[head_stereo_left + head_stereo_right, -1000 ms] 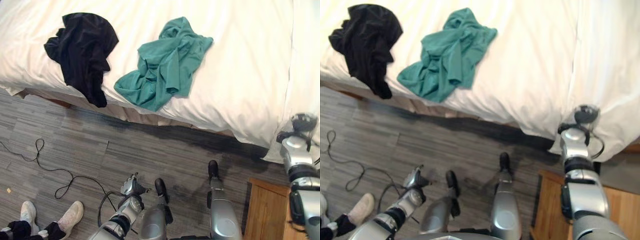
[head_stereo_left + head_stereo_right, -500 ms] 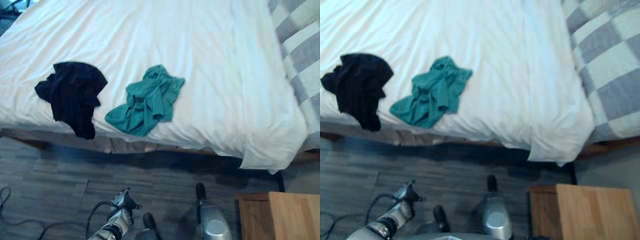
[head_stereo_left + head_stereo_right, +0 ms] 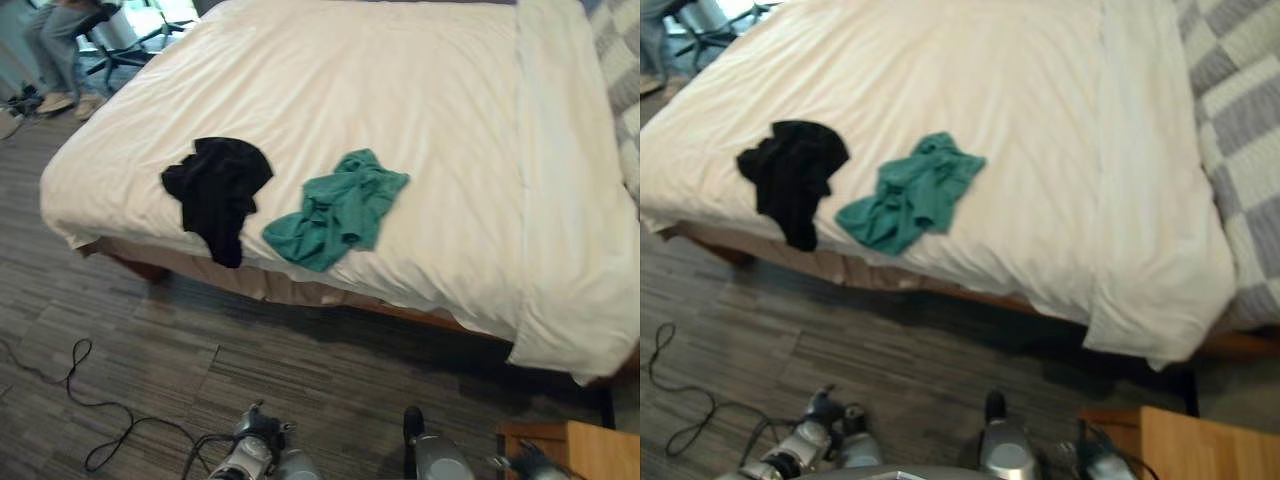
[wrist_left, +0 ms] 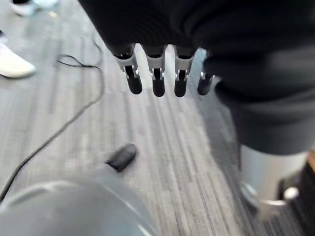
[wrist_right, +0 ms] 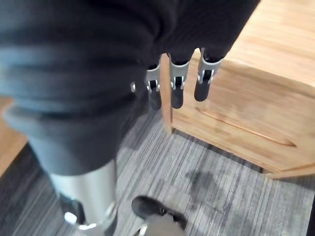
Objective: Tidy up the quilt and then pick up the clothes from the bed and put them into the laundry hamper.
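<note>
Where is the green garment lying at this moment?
In the eye views, the green garment lies on the white quilt near the bed's front edge, just right of the black garment.

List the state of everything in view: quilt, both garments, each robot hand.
quilt: spread flat over the bed
black garment: crumpled near the bed's edge, one end hanging over it
green garment: crumpled beside the black one, ungrasped
left robot hand: low over the floor, fingers relaxed, empty
right robot hand: low by the wooden nightstand, fingers relaxed, empty

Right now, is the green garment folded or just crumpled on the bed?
Crumpled. The green garment lies bunched in loose, uneven folds on the white quilt, near the bed's front edge, beside the black garment.
</note>
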You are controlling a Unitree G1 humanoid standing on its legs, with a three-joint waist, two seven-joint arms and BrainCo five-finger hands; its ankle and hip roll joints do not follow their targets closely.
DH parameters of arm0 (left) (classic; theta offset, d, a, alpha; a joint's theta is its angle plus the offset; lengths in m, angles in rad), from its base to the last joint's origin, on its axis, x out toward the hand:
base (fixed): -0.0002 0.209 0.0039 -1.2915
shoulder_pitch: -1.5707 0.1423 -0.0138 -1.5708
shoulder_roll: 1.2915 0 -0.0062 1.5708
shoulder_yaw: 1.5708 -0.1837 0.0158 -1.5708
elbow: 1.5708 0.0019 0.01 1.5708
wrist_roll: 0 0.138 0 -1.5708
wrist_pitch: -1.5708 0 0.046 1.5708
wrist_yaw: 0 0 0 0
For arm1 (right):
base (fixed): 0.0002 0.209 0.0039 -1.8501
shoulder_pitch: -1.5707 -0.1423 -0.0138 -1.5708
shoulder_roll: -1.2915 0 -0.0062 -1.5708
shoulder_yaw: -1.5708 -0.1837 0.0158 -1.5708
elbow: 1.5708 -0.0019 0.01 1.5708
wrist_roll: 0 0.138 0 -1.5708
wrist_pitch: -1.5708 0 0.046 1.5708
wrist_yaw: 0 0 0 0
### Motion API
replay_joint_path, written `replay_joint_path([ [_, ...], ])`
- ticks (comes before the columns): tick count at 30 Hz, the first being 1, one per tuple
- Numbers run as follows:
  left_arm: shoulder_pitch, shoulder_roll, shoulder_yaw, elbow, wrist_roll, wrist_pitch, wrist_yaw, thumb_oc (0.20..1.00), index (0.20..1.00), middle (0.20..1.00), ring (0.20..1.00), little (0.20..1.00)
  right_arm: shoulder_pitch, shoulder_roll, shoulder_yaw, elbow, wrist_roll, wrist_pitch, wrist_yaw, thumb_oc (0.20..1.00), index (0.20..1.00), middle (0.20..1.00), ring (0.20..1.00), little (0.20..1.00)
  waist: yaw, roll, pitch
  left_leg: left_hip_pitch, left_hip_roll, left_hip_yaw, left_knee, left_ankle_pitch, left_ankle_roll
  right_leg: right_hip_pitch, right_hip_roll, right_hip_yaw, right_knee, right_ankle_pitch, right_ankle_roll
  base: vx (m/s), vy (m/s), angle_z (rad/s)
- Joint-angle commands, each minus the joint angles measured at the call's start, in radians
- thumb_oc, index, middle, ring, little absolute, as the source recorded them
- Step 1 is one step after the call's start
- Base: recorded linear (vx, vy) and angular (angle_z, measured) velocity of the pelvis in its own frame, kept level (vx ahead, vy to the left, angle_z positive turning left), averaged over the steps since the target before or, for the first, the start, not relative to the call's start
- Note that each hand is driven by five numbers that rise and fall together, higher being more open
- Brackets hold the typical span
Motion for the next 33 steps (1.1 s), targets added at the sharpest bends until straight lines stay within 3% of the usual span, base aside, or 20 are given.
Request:
replay_joint_path([
  [1,-0.087,0.105,-0.008,0.007,0.137,0.018,0.005,1.0,1.0,1.0,1.0,1.0,-0.046,0.074,0.092,0.025,-0.031,0.023,-0.001,1.0,1.0,1.0,1.0,1.0,-0.012,-0.078,0.039,-0.028,-0.105,0.009,0.05,-0.055,0.021,0.102,-0.317,0.063,-0.064,0.083,0.187,0.16,0.667,0.12],
  [4,-0.075,0.144,0.005,0.006,0.167,0.026,-0.015,1.0,1.0,1.0,1.0,1.0,-0.069,0.098,0.126,-0.012,-0.02,0.011,0.005,1.0,1.0,1.0,1.0,1.0,0.005,-0.075,0.053,0.014,-0.129,0.112,0.043,-0.086,0.063,0.021,-0.297,-0.088,0.056,0.058,0.128,0.09,0.496,-0.66],
  [5,-0.068,0.146,0.003,0.01,0.176,0.027,-0.023,1.0,1.0,1.0,1.0,1.0,-0.075,0.102,0.129,-0.025,-0.017,0.005,0.002,1.0,1.0,1.0,1.0,1.0,-0.006,-0.075,0.059,0.037,-0.143,0.135,0.023,-0.086,0.073,0.001,-0.234,-0.073,0.078,0.019,0.124,0.18,0.653,-0.92],
  [6,-0.062,0.154,0.011,0.029,0.194,0.035,-0.038,1.0,1.0,1.0,1.0,1.0,-0.085,0.113,0.137,-0.045,0.001,-0.001,-0.002,1.0,1.0,1.0,1.0,1.0,-0.045,-0.073,0.065,0.082,-0.185,0.17,-0.019,-0.078,0.088,-0.047,-0.051,-0.014,0.084,-0.048,0.115,0.14,0.462,-1.01],
  [8,-0.063,0.153,0.012,0.039,0.197,0.039,-0.041,1.0,1.0,1.0,1.0,1.0,-0.092,0.116,0.146,-0.055,0.006,-0.006,-0.007,1.0,1.0,1.0,1.0,1.0,-0.051,-0.072,0.072,0.098,-0.208,0.181,-0.034,-0.083,0.094,-0.047,0.004,-0.005,0.064,-0.068,0.115,0.12,0.365,-0.71],
  [9,-0.061,0.151,0.031,0.051,0.192,0.042,-0.035,1.0,1.0,1.0,1.0,1.0,-0.107,0.119,0.166,-0.072,0.006,-0.014,-0.011,1.0,1.0,1.0,1.0,1.0,-0.05,-0.074,0.074,0.113,-0.264,0.186,-0.023,-0.119,0.112,-0.035,0.05,-0.042,0.003,-0.078,0.079,0.15,0.36,-0.15],
  [13,-0.052,0.124,0.028,0.041,0.195,0.033,-0.022,1.0,1.0,1.0,1.0,1.0,-0.12,0.109,0.179,-0.084,0.009,-0.018,-0.015,1.0,1.0,1.0,1.0,1.0,-0.06,-0.054,0.071,0.096,-0.304,0.178,0.121,-0.231,0.117,0.021,0.049,-0.02,-0.068,-0.117,0.054,0.15,0.181,0.08],
  [14,-0.058,0.114,0.025,0.03,0.191,0.029,-0.019,1.0,1.0,1.0,1.0,1.0,-0.13,0.104,0.19,-0.077,-0.003,-0.013,-0.012,1.0,1.0,1.0,1.0,1.0,-0.057,-0.057,0.082,0.043,-0.298,0.192,0.257,-0.201,0.097,0.027,0.04,-0.013,-0.086,-0.098,0.032,0.07,0.187,0.26],
  [15,-0.081,0.099,0.006,-0.014,0.172,0.017,-0.004,1.0,1.0,1.0,1.0,1.0,-0.155,0.081,0.214,-0.063,-0.037,-0.003,-0.025,1.0,1.0,1.0,1.0,1.0,-0.033,-0.058,0.122,-0.059,-0.256,0.169,0.52,-0.113,0.016,0.077,0.013,-0.025,-0.118,-0.112,0.008,0.01,0.124,0.22],
  [18,-0.104,0.093,-0.015,-0.047,0.157,0.014,0.008,1.0,1.0,1.0,1.0,1.0,-0.17,0.064,0.222,-0.043,-0.052,0.006,-0.035,1.0,1.0,1.0,1.0,1.0,-0.021,-0.069,0.141,-0.167,-0.237,0.114,0.688,-0.114,-0.008,0.092,-0.011,-0.025,-0.14,-0.107,0.005,0.02,0.097,-0.11],
  [19,-0.104,0.093,-0.015,-0.047,0.157,0.014,0.008,1.0,1.0,1.0,1.0,1.0,-0.17,0.064,0.222,-0.043,-0.052,0.006,-0.035,1.0,1.0,1.0,1.0,1.0,-0.021,-0.068,0.14,-0.167,-0.237,0.114,0.688,-0.115,-0.008,0.092,-0.011,-0.025,-0.14,-0.107,0.005,0.22,0.525,-0.36],
  [20,-0.12,0.076,-0.034,-0.066,0.155,-0.002,0.011,1.0,1.0,1.0,1.0,1.0,-0.191,0.062,0.228,-0.037,-0.08,0.013,-0.034,1.0,1.0,1.0,1.0,1.0,-0.028,-0.046,0.114,-0.111,-0.14,0.117,0.515,-0.131,0.026,0.096,-0.066,-0.014,-0.16,-0.104,0.051,0.21,0.473,-0.18],
  [23,-0.119,0.07,-0.041,-0.067,0.159,-0.006,0.011,1.0,1.0,1.0,1.0,1.0,-0.195,0.062,0.228,-0.044,-0.084,0.011,-0.03,1.0,1.0,1.0,1.0,1.0,-0.026,-0.044,0.096,-0.068,-0.113,0.125,0.382,-0.133,0.037,0.104,-0.097,-0.004,-0.175,-0.096,0.081,0.29,0.604,-0.43],
  [24,-0.119,0.069,-0.052,-0.06,0.168,-0.012,0.019,1.0,1.0,1.0,1.0,1.0,-0.195,0.064,0.228,-0.067,-0.084,0.003,-0.029,1.0,1.0,1.0,1.0,1.0,-0.013,-0.031,0.051,-0.019,-0.044,0.073,0.066,-0.018,0.009,0.106,-0.167,0.035,-0.207,-0.072,0.137,0.28,0.665,-0.52],
  [26,-0.12,0.069,-0.058,-0.06,0.167,-0.016,0.023,1.0,1.0,1.0,1.0,1.0,-0.189,0.063,0.221,-0.069,-0.076,-0.002,-0.032,1.0,1.0,1.0,1.0,1.0,-0.003,-0.029,0.037,-0.029,-0.034,0.029,0.02,0.005,-0.003,0.11,-0.188,0.044,-0.214,-0.067,0.147,0.32,0.734,-0.36],
  [27,-0.121,0.051,-0.078,-0.045,0.167,-0.016,0.017,1.0,1.0,1.0,1.0,1.0,-0.182,0.061,0.172,-0.067,-0.045,0.001,-0.039,1.0,1.0,1.0,1.0,1.0,-0.014,-0.032,0.014,-0.025,-0.035,0.027,0.025,-0.015,-0.031,0.125,-0.248,0.042,-0.214,-0.039,0.18,0.37,0.826,-0.31],
  [29,-0.122,0.05,-0.083,-0.041,0.174,-0.012,0.018,1.0,1.0,1.0,1.0,1.0,-0.18,0.068,0.164,-0.073,-0.049,0.003,-0.041,1.0,1.0,1.0,1.0,1.0,-0.011,-0.037,0.005,-0.04,-0.056,0.018,0.062,-0.04,-0.021,0.134,-0.271,0.034,-0.214,-0.014,0.193,0.21,0.522,-0.55],
  [31,-0.132,0.057,-0.084,-0.039,0.18,0.001,0.02,1.0,1.0,1.0,1.0,1.0,-0.196,0.093,0.177,-0.084,-0.061,0.014,-0.041,1.0,1.0,1.0,1.0,1.0,0.001,-0.067,0.01,-0.037,-0.098,0.037,0.09,-0.092,0.007,0.102,-0.316,0.023,-0.204,0.089,0.195,0.08,0.421,-0.45],
  [32,-0.134,0.07,-0.087,-0.039,0.196,0.007,0.02,1.0,1.0,1.0,1.0,1.0,-0.206,0.112,0.201,-0.094,-0.069,0.015,-0.038,1.0,1.0,1.0,1.0,1.0,0.014,-0.079,0.014,-0.025,-0.115,0.071,0.09,-0.109,0.027,0.071,-0.331,-0.025,-0.183,0.127,0.182,0.08,0.598,-0.32],
  [33,-0.121,0.092,-0.079,-0.044,0.212,0.007,0.02,1.0,1.0,1.0,1.0,1.0,-0.222,0.136,0.254,-0.125,-0.088,-0.001,-0.03,1.0,1.0,1.0,1.0,1.0,0.042,-0.069,0.021,0.013,-0.124,0.115,0.075,-0.136,0.043,0.067,-0.304,-0.146,-0.126,0.072,0.161,0.02,0.583,-0.41],
])
